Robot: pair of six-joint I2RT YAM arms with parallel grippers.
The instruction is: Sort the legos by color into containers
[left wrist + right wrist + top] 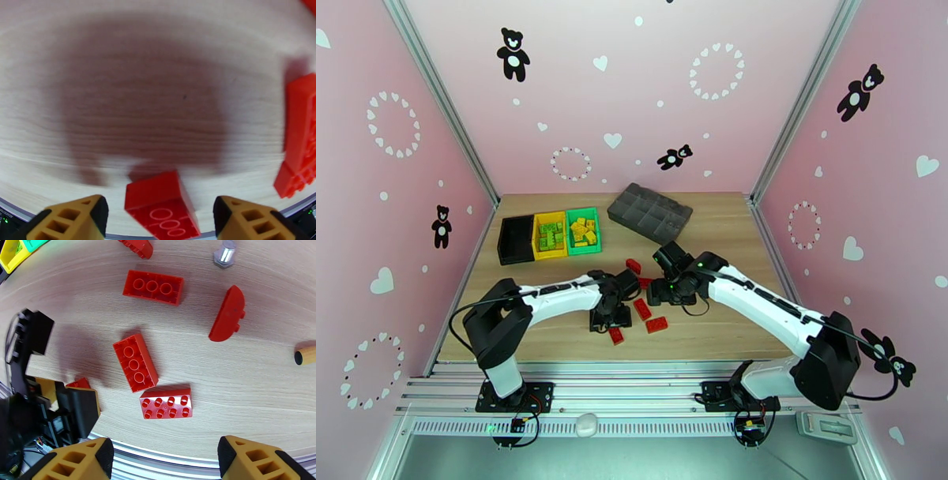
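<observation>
Several red legos lie mid-table: one (616, 335) under my left gripper (610, 322), others (641, 309) (656, 324) (633, 266) nearby. In the left wrist view that red brick (162, 205) sits between the spread fingertips (75, 219), untouched, and my left gripper (160, 223) is open. My right gripper (664, 293) hovers open over the red bricks (135, 362) (166, 402) (153, 286). At the back left stand the black bin (516, 239), the yellow bin (539, 237) with green legos and the green bin (594, 227) with yellow legos.
A dark grey compartment tray (650, 212) sits at the back centre. A small silver metal piece (224, 254) and an orange tool handle (306, 355) lie beyond the bricks. A curved red piece (227, 315) lies near them. The table's front edge is in front of both grippers.
</observation>
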